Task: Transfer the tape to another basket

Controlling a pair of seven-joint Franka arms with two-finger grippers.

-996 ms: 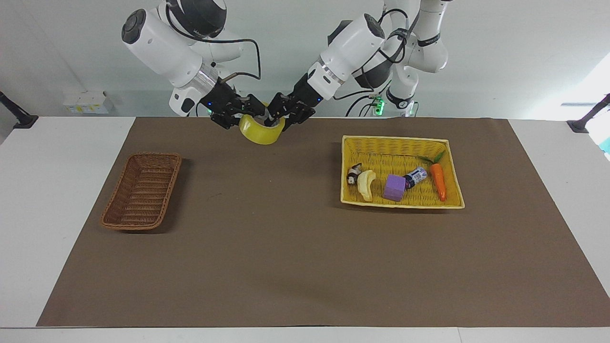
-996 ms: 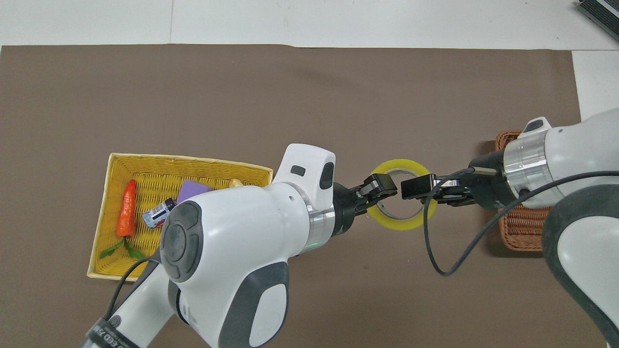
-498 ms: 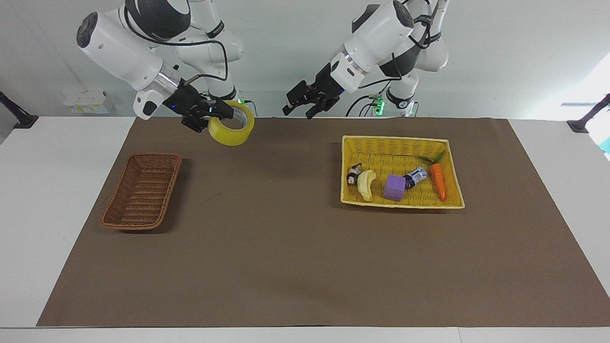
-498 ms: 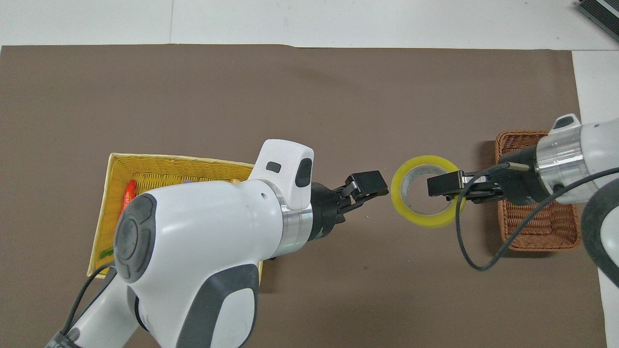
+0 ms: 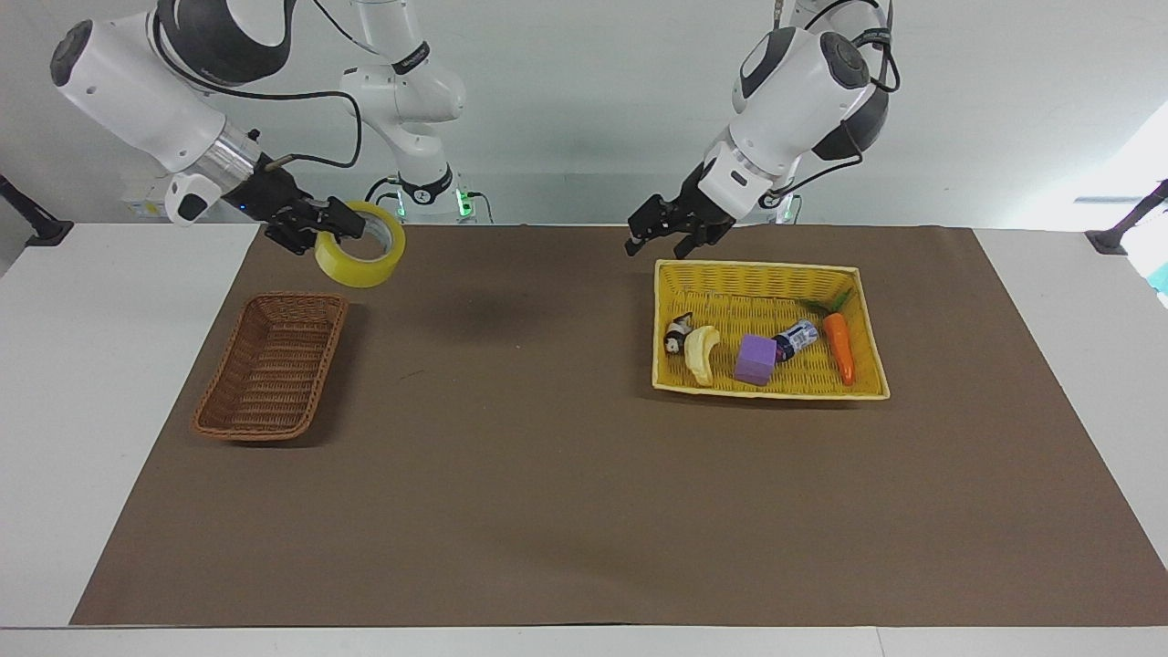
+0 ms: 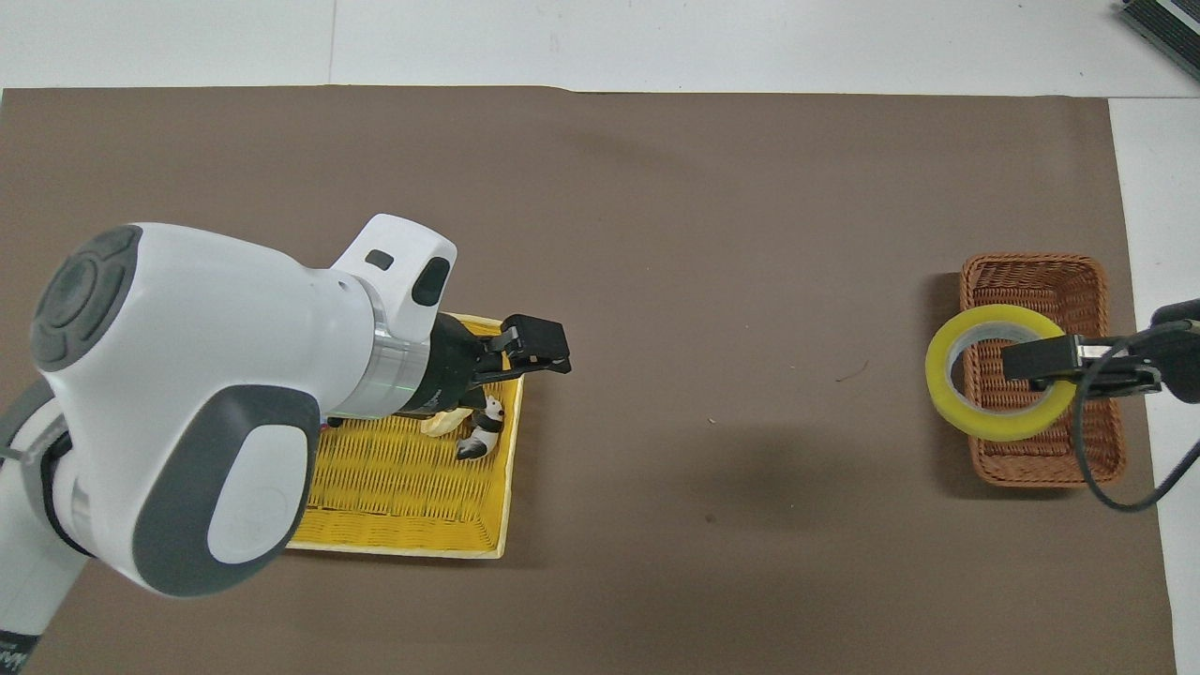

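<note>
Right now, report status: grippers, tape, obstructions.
Right gripper shut on tape, airborne by the wicker basket. Left gripper open, empty, above the yellow basket rim. Nothing in the way.

The tape (image 5: 361, 245) is translucent yellow around a pale grey core. The basket (image 5: 272, 365) is brown woven wicker on a plain brown mat (image 5: 547, 474). Inside the bright yellow woven basket (image 5: 771, 274) lie an orange carrot (image 5: 839, 347) and a purple block (image 5: 756, 359).

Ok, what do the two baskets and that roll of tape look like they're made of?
Brown basket: woven wicker, matte, weave ridges visible. Yellow basket: similar weave, bright, probably dyed straw or plastic. Packing tape: glossy translucent yellowish plastic film on a pale core, likely cardboard.
</note>
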